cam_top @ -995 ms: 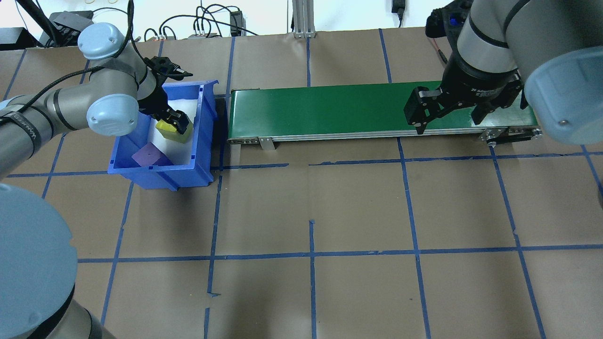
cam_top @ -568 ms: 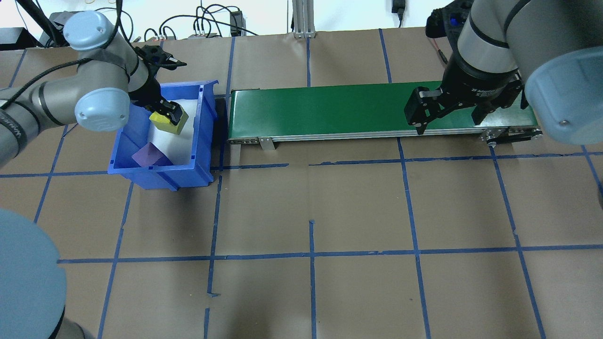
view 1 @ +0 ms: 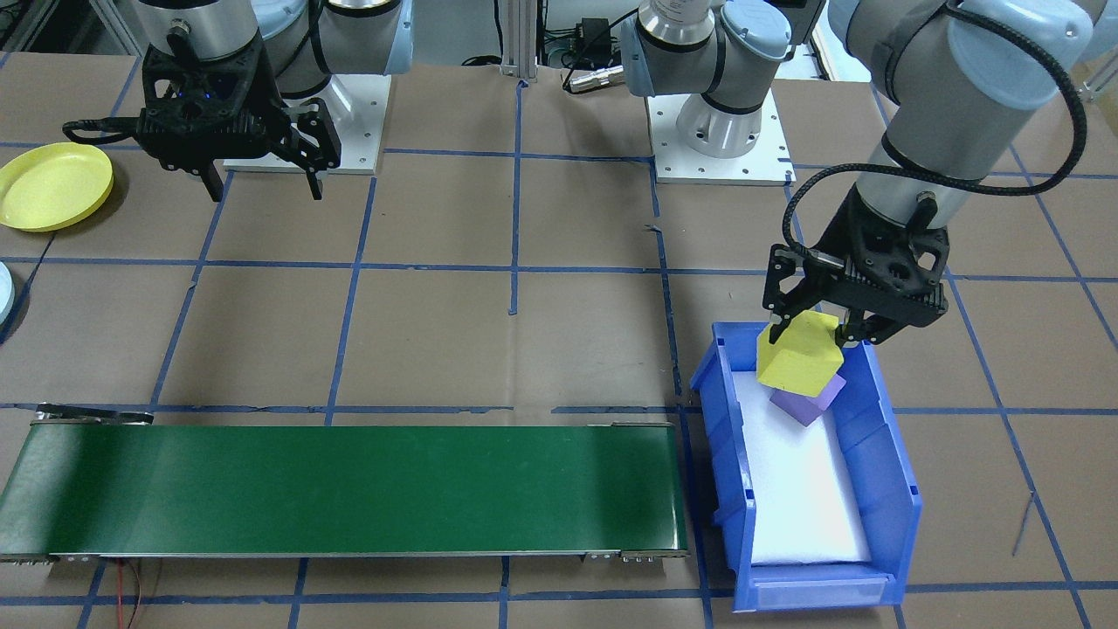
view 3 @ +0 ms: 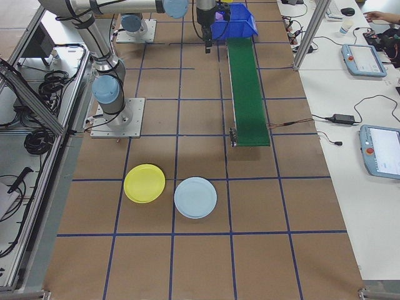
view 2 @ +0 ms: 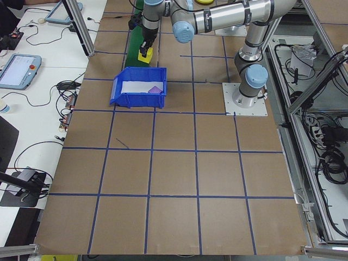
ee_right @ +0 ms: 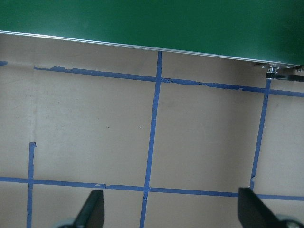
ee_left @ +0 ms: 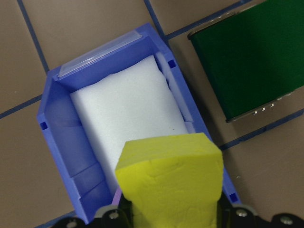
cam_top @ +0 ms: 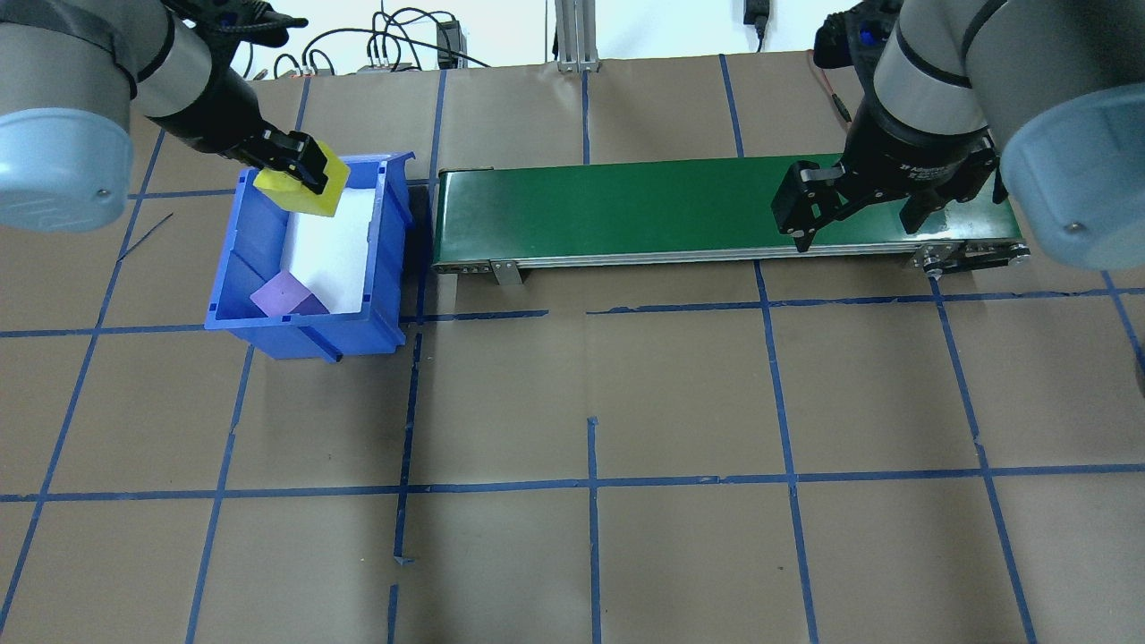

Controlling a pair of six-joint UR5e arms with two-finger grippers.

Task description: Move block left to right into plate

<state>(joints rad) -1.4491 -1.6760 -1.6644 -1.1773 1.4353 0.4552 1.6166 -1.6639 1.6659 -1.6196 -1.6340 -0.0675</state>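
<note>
yellow block [cam_top: 300,185]: tilted, pinched in left gripper [cam_top: 295,161] fingers, above blue bin [cam_top: 385,268] far end
right gripper [cam_top: 863,210]: fingers spread, over tabletop beside green belt [cam_top: 608,210]
plate [view 1: 52,185]: on tabletop, well apart from bin

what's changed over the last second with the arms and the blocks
The left gripper, shut on the yellow block, lifted it out of the blue bin toward the bin's far rim. The purple block, the right gripper, open, and the green conveyor stayed put.
</note>
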